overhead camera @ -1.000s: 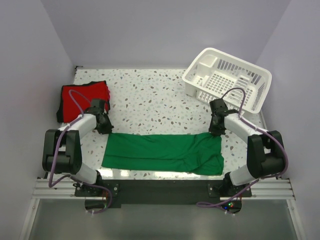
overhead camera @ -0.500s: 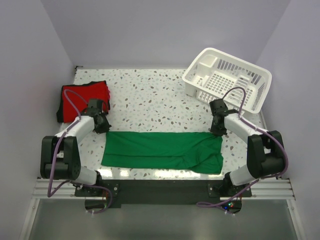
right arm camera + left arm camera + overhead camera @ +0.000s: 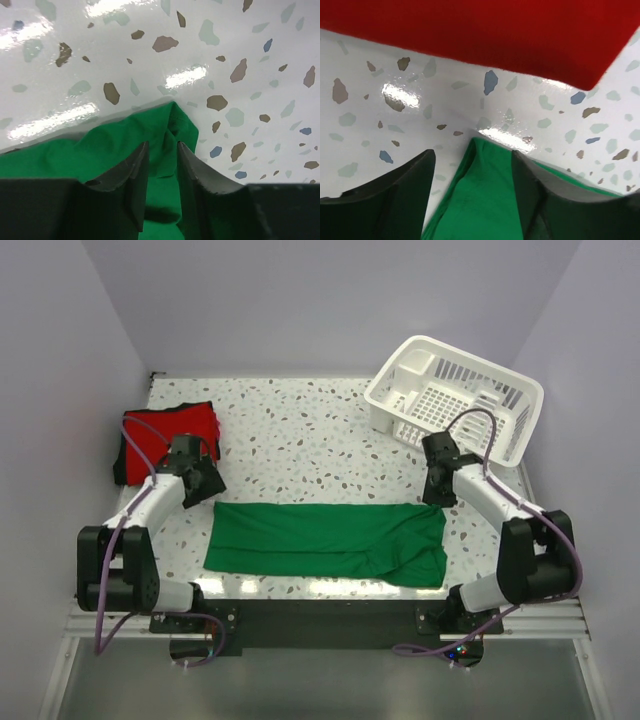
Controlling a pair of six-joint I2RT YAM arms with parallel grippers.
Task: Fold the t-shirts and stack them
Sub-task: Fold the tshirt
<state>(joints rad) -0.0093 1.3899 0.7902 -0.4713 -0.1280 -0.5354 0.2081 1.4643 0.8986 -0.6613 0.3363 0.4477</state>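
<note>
Green t-shirt (image 3: pixel 325 540) flat on the bench (image 3: pixel 300 430), folded into a long band spanning from left pincer (image 3: pixel 472 165) to right pincer (image 3: pixel 162 147). Far left corner of the band lying between the left pincer's fingers (image 3: pixel 395 200); jaws wide apart, released, nothing clamped. Far right corner sitting in the right pincer's narrow gap; jaws parted a slit, looks let go, cloth a bit rumpled there. Red t-shirt (image 3: pixel 165 435) just ahead of the left pincer, compact folded block, apart from the green corner with bare speckled bench between. White slatted basket (image 3: pixel 400 405) beyond the right pincer, well apart from both shirts.
</note>
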